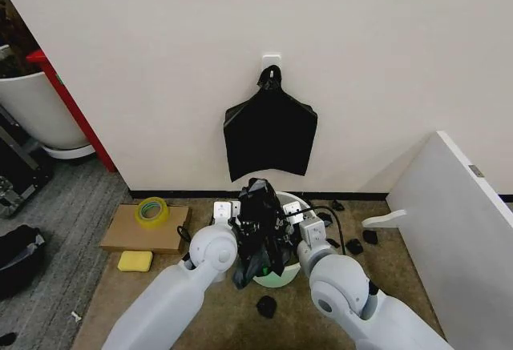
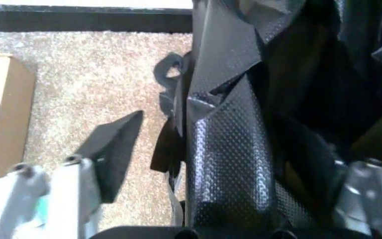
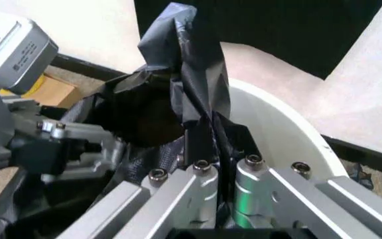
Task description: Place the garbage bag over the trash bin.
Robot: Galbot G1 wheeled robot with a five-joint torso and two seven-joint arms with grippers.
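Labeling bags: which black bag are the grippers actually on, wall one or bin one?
The garbage bag bunched over the trash bin, loose and crinkled between the left gripper and right gripper. The flat bundle hangs untouched on the wall.

Lighting: even, soft indoor light; wall (image 1: pixel 160 62) bright, shadows faint. Sheen: pale highlights on the garbage bag (image 2: pixel 231 164) film. Focus: near metal parts soft in both wrist views, perhaps from closeness. Head view bends slightly at edges.
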